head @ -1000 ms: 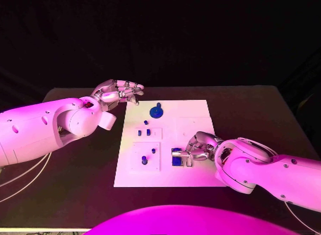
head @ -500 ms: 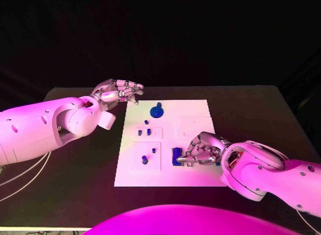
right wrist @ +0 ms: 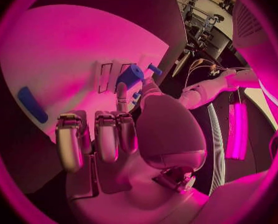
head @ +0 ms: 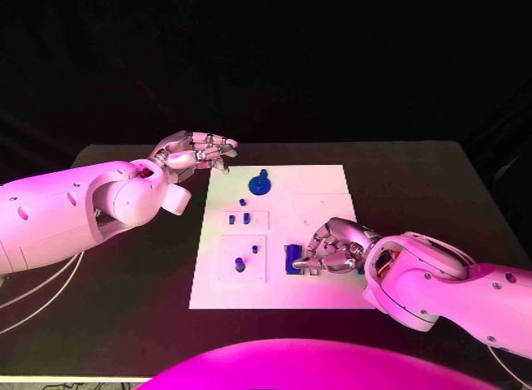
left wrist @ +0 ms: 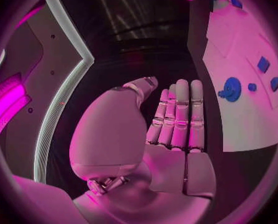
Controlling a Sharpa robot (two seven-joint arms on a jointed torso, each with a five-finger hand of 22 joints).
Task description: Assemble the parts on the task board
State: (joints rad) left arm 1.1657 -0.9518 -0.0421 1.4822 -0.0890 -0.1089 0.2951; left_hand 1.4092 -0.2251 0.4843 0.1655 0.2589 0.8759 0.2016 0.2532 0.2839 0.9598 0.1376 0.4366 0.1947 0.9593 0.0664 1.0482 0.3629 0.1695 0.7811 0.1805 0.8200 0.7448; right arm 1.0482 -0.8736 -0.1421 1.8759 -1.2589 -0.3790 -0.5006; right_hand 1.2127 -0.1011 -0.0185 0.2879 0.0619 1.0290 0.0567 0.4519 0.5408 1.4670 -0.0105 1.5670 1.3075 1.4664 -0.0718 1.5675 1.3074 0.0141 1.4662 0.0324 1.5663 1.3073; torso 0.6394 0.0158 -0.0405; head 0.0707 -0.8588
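Right hand [head: 332, 249]: fingers clamped on a blue part [head: 295, 259] at the task board's [head: 324, 188] near right.
Left hand [head: 196, 152]: fingers apart, empty, above the desk [head: 418, 175] by the board's far left corner.

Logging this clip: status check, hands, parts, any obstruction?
Left hand open, off the task board. Right hand on the board, fingers at a blue part; grip unclear. Blue gear untouched. Nothing blocking.

The white task board [head: 324, 288] lies flat under my right robot hand [head: 328, 250], whose fingertips pinch a blue cylinder lying on its side. Beyond it stand small blue pegs [head: 239, 265]; a blue gear [head: 260, 185] lies near my left robot hand [head: 196, 152].
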